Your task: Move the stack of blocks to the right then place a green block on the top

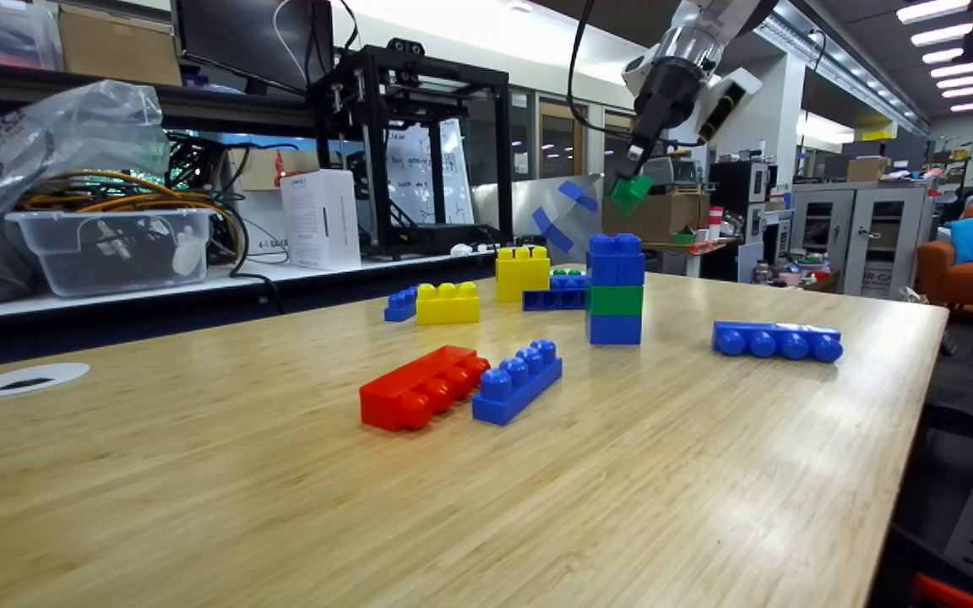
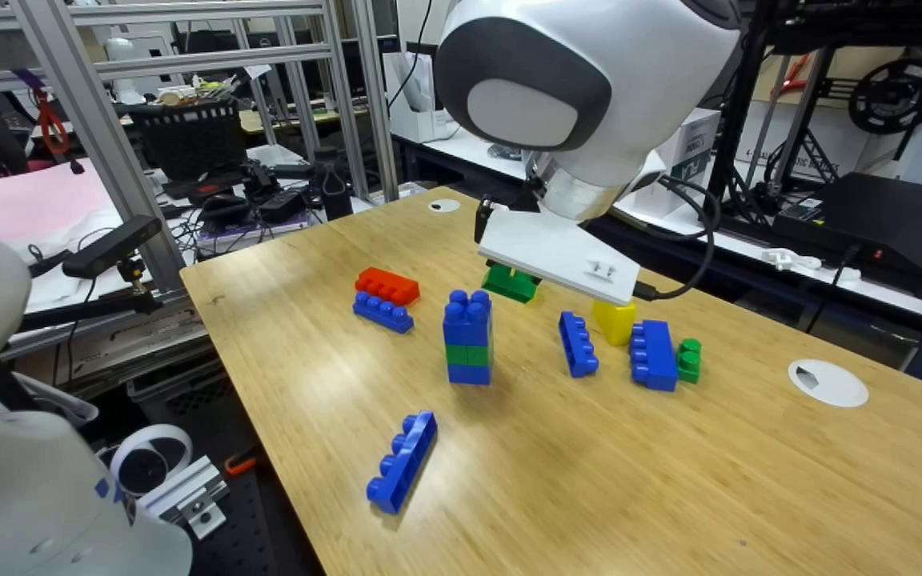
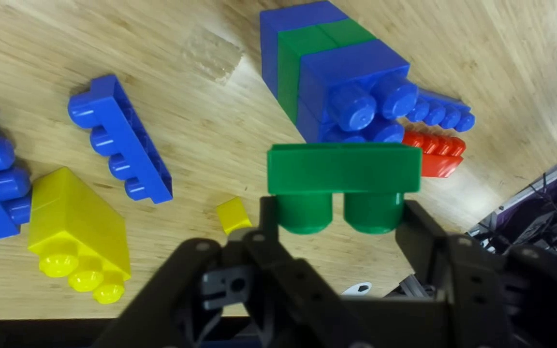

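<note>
A green block [image 3: 344, 169] with two studs showing is held in my gripper [image 3: 337, 212]. The dark fingers press on the outer sides of its studs. The green block also shows in both exterior views [image 1: 631, 194] [image 2: 511, 283], raised above the table; in an exterior view it looks tilted. The stack of blocks [image 1: 615, 287] stands upright on the table, blue at top and bottom with green between. It also shows in an exterior view [image 2: 467, 340] and in the wrist view [image 3: 351, 65], beyond the held block. A white plate on the wrist [image 2: 561, 252] hides most of my gripper there.
A red block [image 1: 419, 388] and a blue block [image 1: 520, 384] lie side by side. A blue block [image 2: 403, 464] lies near the table edge. Yellow blocks [image 1: 448, 304] [image 3: 80, 227], a blue block [image 2: 653, 356] and another green block [image 2: 689, 360] sit around the stack.
</note>
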Controlling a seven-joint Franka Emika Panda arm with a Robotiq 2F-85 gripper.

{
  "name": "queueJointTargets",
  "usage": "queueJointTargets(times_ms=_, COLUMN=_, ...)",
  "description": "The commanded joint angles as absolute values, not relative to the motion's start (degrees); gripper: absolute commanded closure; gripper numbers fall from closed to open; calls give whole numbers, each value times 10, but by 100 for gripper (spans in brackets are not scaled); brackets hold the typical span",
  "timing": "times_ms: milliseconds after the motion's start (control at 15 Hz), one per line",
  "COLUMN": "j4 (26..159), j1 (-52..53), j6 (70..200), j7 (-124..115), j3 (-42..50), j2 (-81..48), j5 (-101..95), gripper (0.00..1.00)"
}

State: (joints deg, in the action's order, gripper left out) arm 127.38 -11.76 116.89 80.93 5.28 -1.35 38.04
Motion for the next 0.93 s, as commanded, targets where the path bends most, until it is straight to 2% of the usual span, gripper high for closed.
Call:
queueJointTargets(times_ms=0, j4=1300, j1=-105, j6=1191, j7=821, j3=64, j2=8, j5=397, gripper=62)
queueJointTargets(times_ms=267, j4=1287, j1=-104, j6=1174, j7=808, j3=67, j2=-2, j5=380, gripper=62)
queueJointTargets(times_ms=333, j4=1287, j1=-104, j6=1174, j7=808, j3=67, j2=-2, j5=380, gripper=37)
queueJointTargets(times_ms=867, j4=1287, j1=-104, j6=1174, j7=808, j3=67, j2=-2, j5=380, gripper=37)
